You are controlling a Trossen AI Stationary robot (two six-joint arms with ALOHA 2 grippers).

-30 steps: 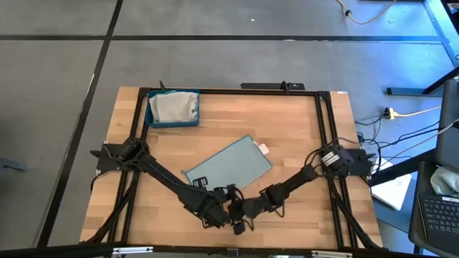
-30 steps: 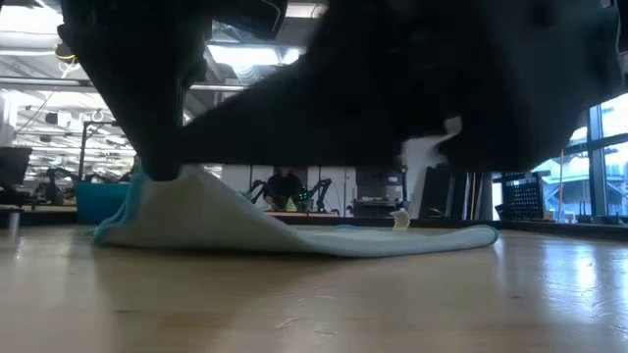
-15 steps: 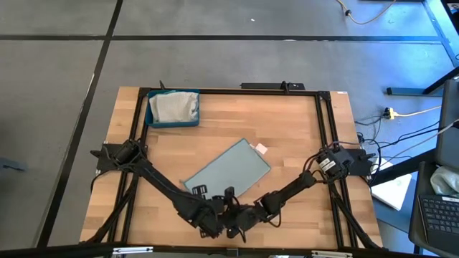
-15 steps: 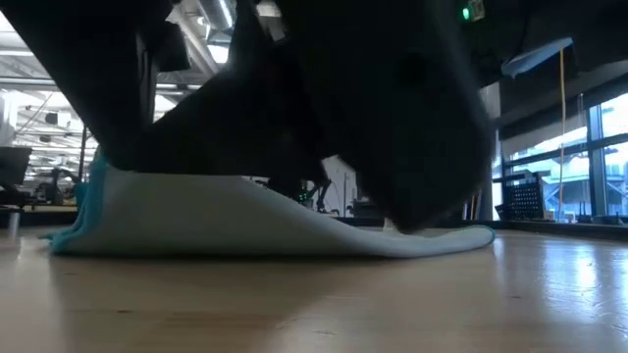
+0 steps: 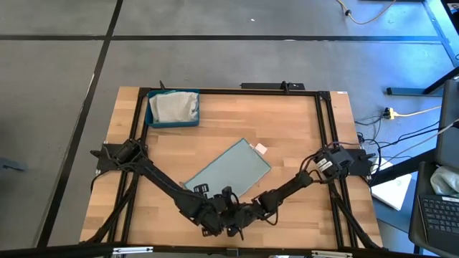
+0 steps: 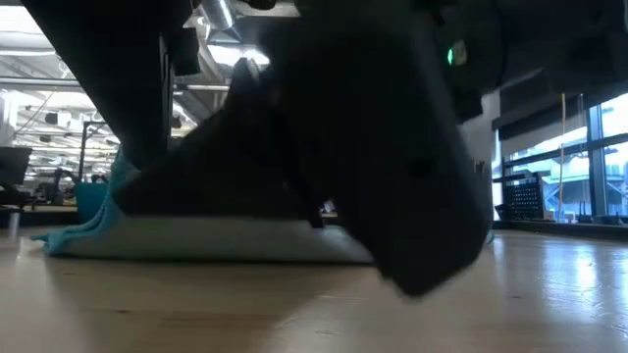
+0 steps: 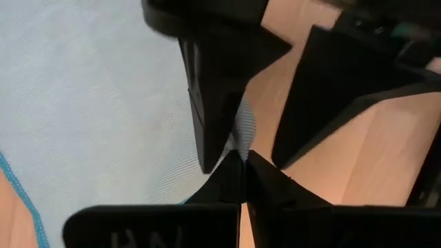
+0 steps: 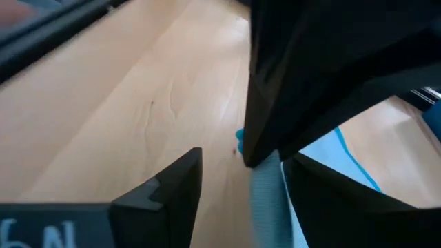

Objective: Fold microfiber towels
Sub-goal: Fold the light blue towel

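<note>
Left gripper (image 7: 241, 155): fingers pinched fully together on the near corner of the pale blue-grey microfiber towel with teal stitched hem (image 5: 231, 168), low over the near edge of the light wooden slatted table (image 5: 301, 129). Right gripper (image 8: 241, 179): fingers parted, straddling the same lifted corner just beside the left gripper; whether they touch the cloth cannot be told.

Towel: folded rectangle lying diagonally at table centre, white tag at its far right corner; near corner raised off the wood, the rest flat.

Rigid teal-blue rectangular tray (image 5: 173, 120): far left corner of the table, holding a crumpled pale grey cloth (image 5: 173, 107).

Open room: bare wood right of the towel and along the far edge; black frame rails border the sides.
</note>
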